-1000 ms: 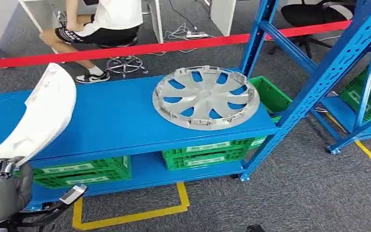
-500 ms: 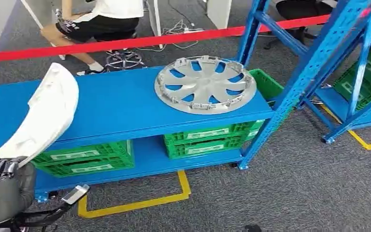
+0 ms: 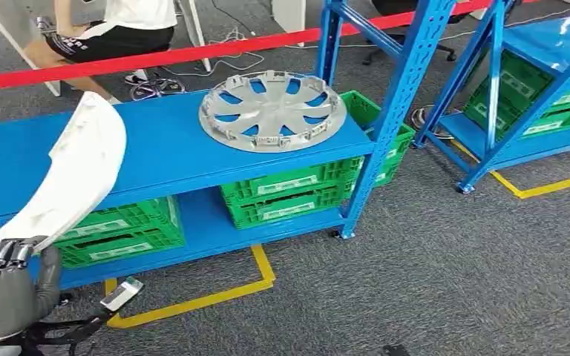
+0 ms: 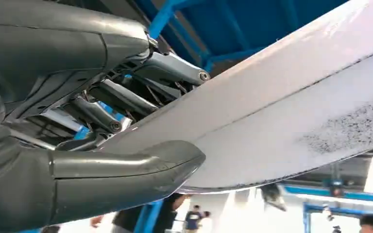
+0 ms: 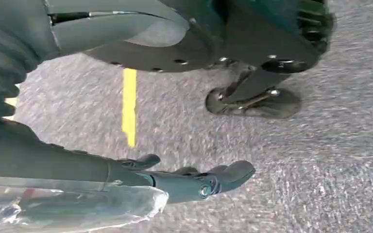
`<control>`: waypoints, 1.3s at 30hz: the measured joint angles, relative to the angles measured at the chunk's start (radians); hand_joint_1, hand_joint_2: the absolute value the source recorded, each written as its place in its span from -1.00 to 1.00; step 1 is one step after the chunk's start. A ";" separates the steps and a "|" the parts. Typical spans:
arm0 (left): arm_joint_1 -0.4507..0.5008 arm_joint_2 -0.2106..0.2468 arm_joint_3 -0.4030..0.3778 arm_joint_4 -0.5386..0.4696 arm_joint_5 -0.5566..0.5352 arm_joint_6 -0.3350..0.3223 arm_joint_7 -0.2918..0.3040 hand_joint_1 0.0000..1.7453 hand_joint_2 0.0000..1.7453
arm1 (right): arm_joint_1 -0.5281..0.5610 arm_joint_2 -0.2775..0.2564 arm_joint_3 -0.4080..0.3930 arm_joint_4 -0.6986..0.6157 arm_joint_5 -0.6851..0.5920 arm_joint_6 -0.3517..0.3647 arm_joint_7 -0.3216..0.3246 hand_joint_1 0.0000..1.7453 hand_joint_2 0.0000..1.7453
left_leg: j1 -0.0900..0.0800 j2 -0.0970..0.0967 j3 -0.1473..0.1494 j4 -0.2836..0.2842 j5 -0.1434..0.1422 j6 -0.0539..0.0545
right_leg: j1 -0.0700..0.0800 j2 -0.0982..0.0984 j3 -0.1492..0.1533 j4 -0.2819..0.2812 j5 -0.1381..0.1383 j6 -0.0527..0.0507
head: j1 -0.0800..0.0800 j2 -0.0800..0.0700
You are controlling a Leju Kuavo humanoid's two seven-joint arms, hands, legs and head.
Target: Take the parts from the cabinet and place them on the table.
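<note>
My left hand (image 3: 4,285) grips the lower end of a long, curved white panel (image 3: 74,178) at the near left; the panel rises in front of the blue cabinet shelf (image 3: 156,148). In the left wrist view the thumb (image 4: 126,167) and darker fingers (image 4: 107,119) clamp the panel (image 4: 296,121) between them. A silver hubcap (image 3: 271,110) lies flat on the right end of that shelf, away from both hands. My right hand (image 5: 194,182) hangs over the grey carpet with its fingers stretched out, holding nothing.
Green crates (image 3: 289,194) fill the cabinet's lower shelf. A second blue rack (image 3: 519,89) with more green crates stands at the right. Red barrier tape (image 3: 193,53) runs behind the cabinet, and a person (image 3: 111,30) sits beyond it. Yellow floor marks (image 3: 193,300) lie on the carpet.
The camera has turned, so the cabinet and hubcap have slid left and more of the second rack has come into view. My left hand still holds the white panel the same way.
</note>
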 joint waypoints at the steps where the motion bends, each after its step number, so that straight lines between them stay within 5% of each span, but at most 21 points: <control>1: -0.007 0.001 -0.003 0.002 0.002 -0.002 0.002 1.00 1.00 | 0.003 0.000 -0.002 0.000 -0.003 0.000 -0.001 -1.00 1.00 | -0.002 0.008 -0.004 0.001 0.004 0.004 | -0.003 0.008 -0.005 -0.002 0.010 0.007 | 0.000 0.000; 2: -0.015 0.003 -0.005 0.004 0.003 -0.005 0.002 1.00 1.00 | 0.010 0.000 -0.006 0.001 -0.008 0.000 -0.003 -1.00 1.00 | 0.002 0.023 -0.013 -0.010 0.020 0.014 | 0.000 0.016 -0.017 -0.004 0.017 0.015 | 0.002 0.000; 3: -0.024 0.003 -0.008 0.006 0.004 -0.008 0.002 1.00 1.00 | 0.013 0.000 -0.008 0.003 -0.013 -0.002 -0.005 -1.00 1.00 | 0.004 0.042 -0.018 -0.013 0.031 0.021 | -0.002 -0.016 -0.023 0.013 -0.013 0.011 | 0.000 0.000; 6: -0.034 0.006 -0.016 0.020 0.014 -0.019 0.002 1.00 1.00 | 0.011 0.000 -0.018 0.004 -0.028 -0.006 -0.008 -1.00 1.00 | 0.000 0.080 -0.060 -0.011 0.063 0.032 | -0.003 -0.071 -0.086 0.200 -0.184 0.024 | 0.012 0.000; 8: -0.048 0.008 -0.019 0.033 0.021 -0.021 -0.003 1.00 1.00 | 0.012 0.000 -0.023 0.004 -0.036 -0.006 -0.010 -1.00 1.00 | -0.001 0.108 -0.096 -0.009 0.087 0.030 | -0.006 -0.076 -0.102 0.311 -0.201 0.034 | 0.013 0.000; 11: -0.059 0.010 -0.019 0.051 0.027 -0.024 -0.004 1.00 1.00 | 0.017 0.000 -0.029 0.006 -0.040 -0.007 -0.011 -1.00 1.00 | 0.001 0.145 -0.150 -0.001 0.120 0.020 | -0.014 -0.094 0.006 0.212 -0.087 0.045 | 0.012 0.000; 13: -0.063 0.010 -0.019 0.056 0.028 -0.024 -0.004 1.00 1.00 | 0.014 0.000 -0.032 0.006 -0.040 -0.009 -0.012 -1.00 1.00 | -0.005 0.160 -0.171 0.013 0.135 0.008 | -0.016 -0.161 0.175 0.011 -0.118 0.050 | 0.015 0.000; 14: -0.066 0.011 -0.019 0.058 0.029 -0.024 -0.005 1.00 1.00 | 0.010 0.000 -0.034 0.006 -0.041 -0.009 -0.014 -1.00 1.00 | -0.003 0.173 -0.177 0.021 0.141 0.002 | -0.009 -0.160 0.212 -0.062 -0.148 0.038 | 0.013 0.000; 17: -0.078 0.013 -0.023 0.065 0.036 -0.032 -0.009 1.00 1.00 | 0.018 0.000 -0.040 0.007 -0.054 -0.009 -0.016 -1.00 1.00 | 0.005 0.204 -0.179 0.020 0.170 -0.015 | -0.003 -0.132 0.167 -0.045 -0.130 0.010 | 0.018 0.000; 18: -0.082 0.014 -0.024 0.067 0.042 -0.035 -0.012 1.00 1.00 | 0.020 0.001 -0.041 0.008 -0.057 -0.010 -0.017 -1.00 1.00 | 0.011 0.180 -0.187 0.027 0.153 -0.025 | -0.008 -0.127 0.156 -0.046 -0.115 -0.004 | 0.013 0.000; 20: -0.083 0.017 -0.025 0.073 0.049 -0.038 -0.017 1.00 1.00 | 0.018 0.001 -0.044 0.008 -0.063 -0.012 -0.021 -1.00 1.00 | 0.016 0.103 -0.211 0.117 0.026 -0.034 | -0.006 -0.111 0.125 -0.045 -0.089 -0.021 | 0.010 0.000; 22: -0.091 0.019 -0.025 0.082 0.058 -0.045 -0.025 1.00 1.00 | 0.017 0.001 -0.049 0.008 -0.071 -0.012 -0.026 -1.00 1.00 | 0.016 0.081 -0.240 0.272 -0.074 -0.036 | 0.000 -0.090 0.101 -0.043 -0.060 -0.028 | 0.007 0.000; 24: -0.100 0.021 -0.025 0.093 0.064 -0.046 -0.027 1.00 1.00 | 0.018 0.002 -0.053 0.008 -0.075 -0.012 -0.026 -1.00 1.00 | 0.015 0.079 -0.226 0.332 -0.052 -0.030 | 0.005 -0.065 0.056 -0.035 -0.029 -0.026 | 0.008 0.000; 27: -0.112 0.022 -0.025 0.101 0.064 -0.047 -0.031 1.00 1.00 | 0.019 0.002 -0.056 0.008 -0.078 -0.013 -0.027 -1.00 1.00 | 0.012 0.048 -0.075 0.141 0.028 -0.006 | 0.009 -0.029 -0.001 -0.019 0.007 -0.024 | 0.008 0.000; 28: -0.115 0.022 -0.025 0.101 0.064 -0.047 -0.032 1.00 1.00 | 0.019 0.007 -0.057 0.008 -0.078 -0.012 -0.027 -1.00 1.00 | 0.009 0.006 -0.012 0.056 0.009 0.004 | 0.009 -0.020 -0.013 -0.014 0.016 -0.021 | 0.009 0.000; 29: -0.118 0.022 -0.026 0.102 0.064 -0.047 -0.034 1.00 1.00 | 0.017 0.007 -0.058 0.008 -0.079 -0.013 -0.028 -1.00 1.00 | 0.012 0.000 0.020 -0.008 -0.009 0.008 | 0.014 -0.008 -0.023 -0.009 0.027 -0.016 | 0.009 0.000; 32: -0.126 0.022 -0.027 0.108 0.073 -0.051 -0.041 1.00 1.00 | 0.025 0.007 -0.065 0.008 -0.087 -0.013 -0.031 -1.00 1.00 | 0.001 0.025 0.003 -0.010 0.006 0.012 | 0.007 0.019 -0.038 -0.022 0.065 0.005 | 0.009 0.000; 33: -0.132 0.022 -0.028 0.111 0.076 -0.055 -0.043 1.00 1.00 | 0.031 0.007 -0.066 0.011 -0.089 -0.014 -0.031 -1.00 1.00 | 0.013 0.043 -0.012 -0.018 0.023 0.020 | 0.003 0.015 -0.046 -0.017 0.062 0.007 | 0.008 0.000; 35: -0.142 0.023 -0.029 0.118 0.089 -0.064 -0.045 1.00 1.00 | 0.029 0.008 -0.066 0.011 -0.092 -0.015 -0.030 -1.00 1.00 | 0.009 0.064 -0.039 -0.017 0.045 0.031 | 0.004 -0.053 -0.090 0.066 -0.059 0.012 | 0.020 0.000; 37: -0.145 0.025 -0.028 0.125 0.107 -0.072 -0.047 1.00 1.00 | 0.029 0.008 -0.071 0.011 -0.099 -0.016 -0.031 -1.00 1.00 | 0.008 0.092 -0.071 -0.016 0.071 0.032 | -0.001 -0.074 -0.126 0.231 -0.171 0.025 | 0.022 0.000; 39: -0.153 0.027 -0.027 0.137 0.124 -0.078 -0.054 1.00 1.00 | 0.028 0.008 -0.074 0.011 -0.105 -0.016 -0.031 -1.00 1.00 | 0.008 0.119 -0.105 -0.014 0.095 0.029 | -0.006 -0.078 -0.124 0.320 -0.161 0.035 | 0.025 0.000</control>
